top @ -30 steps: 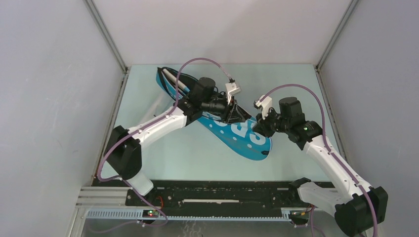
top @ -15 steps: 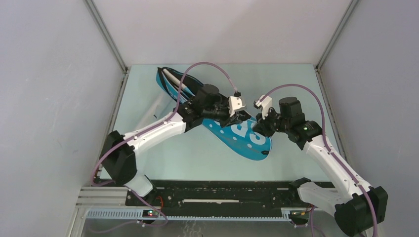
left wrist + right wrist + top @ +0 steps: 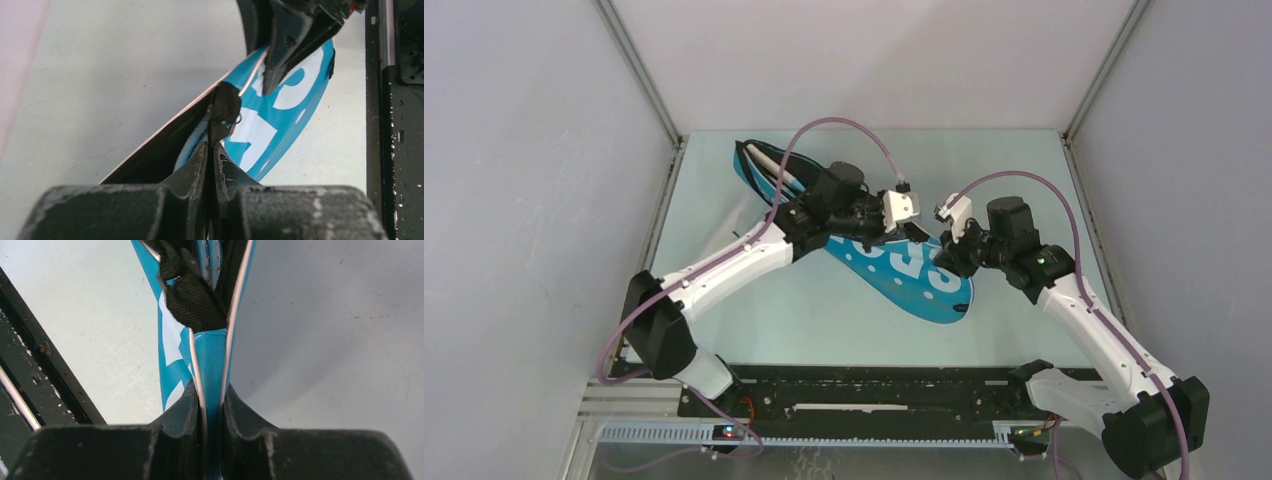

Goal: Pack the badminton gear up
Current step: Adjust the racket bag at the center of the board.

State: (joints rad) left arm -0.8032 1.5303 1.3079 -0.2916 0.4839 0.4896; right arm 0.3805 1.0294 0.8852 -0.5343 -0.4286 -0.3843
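Item: one racket bag (image 3: 921,283), blue, with large white lettering, white dots, white piping along its edge and a black zip band. We find it lying slantwise on the pale green table (image 3: 804,320). Its broad rounded end is just beneath both pincers. Its narrow end runs away behind the left pincer's wrist, where white handles (image 3: 771,163) show in the open mouth. Left pincer (image 3: 210,152): fingers pressed together on a black tab (image 3: 226,102) of webbing at the bag's seam, the tab standing just ahead of the fingertips. Right pincer (image 3: 210,400): clamped on the bag's blue piped edge, which passes between its fingers, with black webbing just beyond its tips. We note the two pincers facing each other tip to tip, near together at the bag's raised edge.
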